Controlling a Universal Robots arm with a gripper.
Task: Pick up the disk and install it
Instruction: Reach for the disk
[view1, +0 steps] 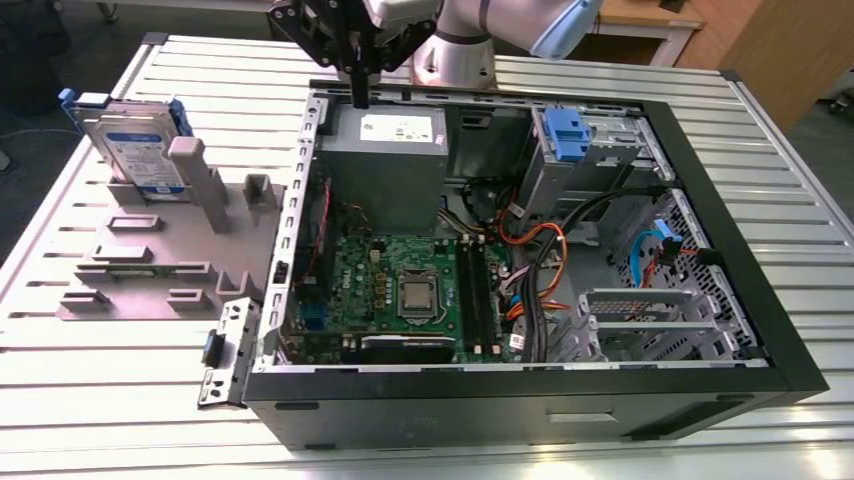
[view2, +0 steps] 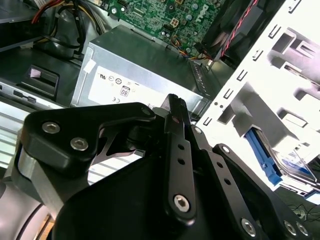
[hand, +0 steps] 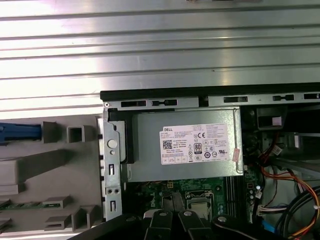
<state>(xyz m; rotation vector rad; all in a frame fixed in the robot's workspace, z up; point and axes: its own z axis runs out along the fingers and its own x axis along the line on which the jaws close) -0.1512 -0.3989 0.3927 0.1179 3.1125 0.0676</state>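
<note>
Silver metal edged in blue plastic, white-and-blue label facing out: the disk (view1: 138, 150), upright on its edge in a slot of the grey fixture (view1: 147, 255) at the exterior view's left, on the slatted aluminium worktop (view1: 80, 400), outside the black computer case (view1: 534, 380) lying there with its side off. Well apart from the disk, the pincer (view1: 360, 98), black, pointing straight down from the pale arm (view1: 467, 40) at the far edge of the case, fingers pressed together and gripping nothing (a single thin dark bar in the exterior view), tips hanging just above the grey power supply (view1: 387, 165) with its white sticker. On the floor of the case, a green motherboard (view1: 400, 290); toward the exterior view's right, a loop of orange cables (view1: 534, 235) and a small blue latch piece (view1: 567, 135) on the drive bay. In the second wrist view, the folded-together black linkage of the pincer (view2: 172, 105) in front of the same power supply (view2: 145, 75), with the disk (view2: 292, 167) in sight beyond the slotted metal edge of the case. In the first wrist view, the power supply (hand: 185, 145) and its sticker inside the case rim, and the blue frame edge of the disk (hand: 20, 132) at the fixture (hand: 60, 165) on the worktop (hand: 160, 50).
</note>
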